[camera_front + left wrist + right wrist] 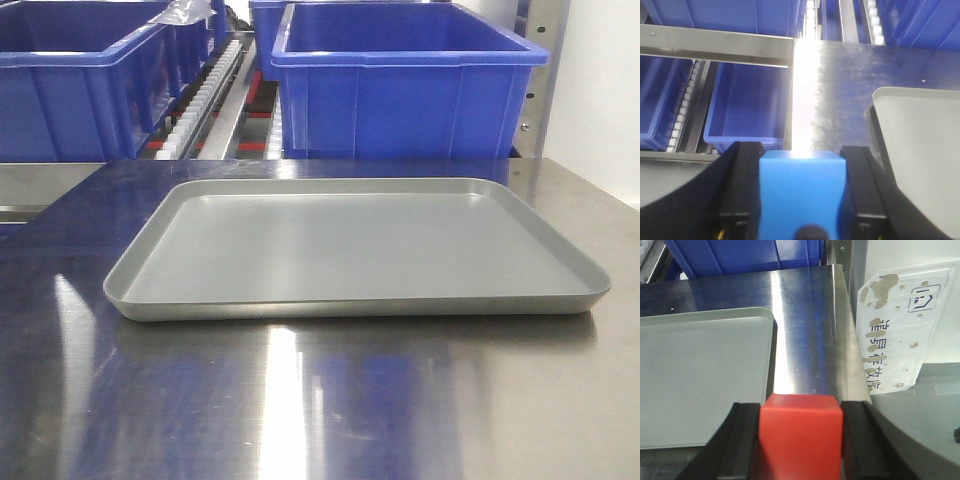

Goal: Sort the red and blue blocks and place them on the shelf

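The left pincer (pixel 801 167) gripped the small matte blue cube (pixel 801 197); the right pincer (pixel 801 415) gripped the matching red cube (pixel 801 437). Neither cube yet sat on the brushed steel shelf (pixel 715 46), at eleven o'clock from the blue cube.

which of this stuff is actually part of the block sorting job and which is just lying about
Job: blue block in left gripper; red block in right gripper; shelf.
Lying about: grey tray; blue bins; steel tabletop; stained sign.
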`<state>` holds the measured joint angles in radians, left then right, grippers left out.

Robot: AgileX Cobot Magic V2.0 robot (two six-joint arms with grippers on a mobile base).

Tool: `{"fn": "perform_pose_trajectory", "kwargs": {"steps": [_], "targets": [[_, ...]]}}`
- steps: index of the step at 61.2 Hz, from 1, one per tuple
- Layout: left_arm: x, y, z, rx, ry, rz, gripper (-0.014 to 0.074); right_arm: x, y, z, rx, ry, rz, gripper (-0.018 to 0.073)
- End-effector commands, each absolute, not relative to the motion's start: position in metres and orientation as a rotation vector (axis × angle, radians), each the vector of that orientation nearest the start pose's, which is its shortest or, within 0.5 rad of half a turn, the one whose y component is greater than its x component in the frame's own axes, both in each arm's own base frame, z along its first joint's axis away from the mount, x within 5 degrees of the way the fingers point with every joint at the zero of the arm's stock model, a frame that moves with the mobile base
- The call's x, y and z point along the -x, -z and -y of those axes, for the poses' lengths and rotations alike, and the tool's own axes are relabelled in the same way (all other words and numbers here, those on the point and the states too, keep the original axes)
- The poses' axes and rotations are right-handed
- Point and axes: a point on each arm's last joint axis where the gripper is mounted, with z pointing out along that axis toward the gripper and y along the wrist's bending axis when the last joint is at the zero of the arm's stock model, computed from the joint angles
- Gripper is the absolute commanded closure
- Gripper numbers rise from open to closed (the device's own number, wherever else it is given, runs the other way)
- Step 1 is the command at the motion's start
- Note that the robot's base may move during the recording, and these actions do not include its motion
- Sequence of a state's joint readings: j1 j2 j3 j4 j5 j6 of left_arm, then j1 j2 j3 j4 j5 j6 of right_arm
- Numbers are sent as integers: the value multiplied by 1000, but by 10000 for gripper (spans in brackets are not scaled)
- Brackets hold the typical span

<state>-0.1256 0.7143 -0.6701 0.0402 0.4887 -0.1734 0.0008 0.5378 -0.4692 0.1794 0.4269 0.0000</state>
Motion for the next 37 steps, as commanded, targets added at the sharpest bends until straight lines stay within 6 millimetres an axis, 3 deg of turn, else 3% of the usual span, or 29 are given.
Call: {"fn": "perform_pose_trajectory", "kwargs": {"steps": [1, 21, 37], "targets": [[-140, -350, 17, 28, 174, -1894, 461, -114, -308, -5, -115, -172, -1865, 501], [-127, -345, 15, 25, 174, -1858, 461, -114, -308, -5, -115, -172, -1865, 501], [-127, -339, 15, 25, 172, -1876, 461, -114, -308, -5, -115, -172, -1865, 501]]}}
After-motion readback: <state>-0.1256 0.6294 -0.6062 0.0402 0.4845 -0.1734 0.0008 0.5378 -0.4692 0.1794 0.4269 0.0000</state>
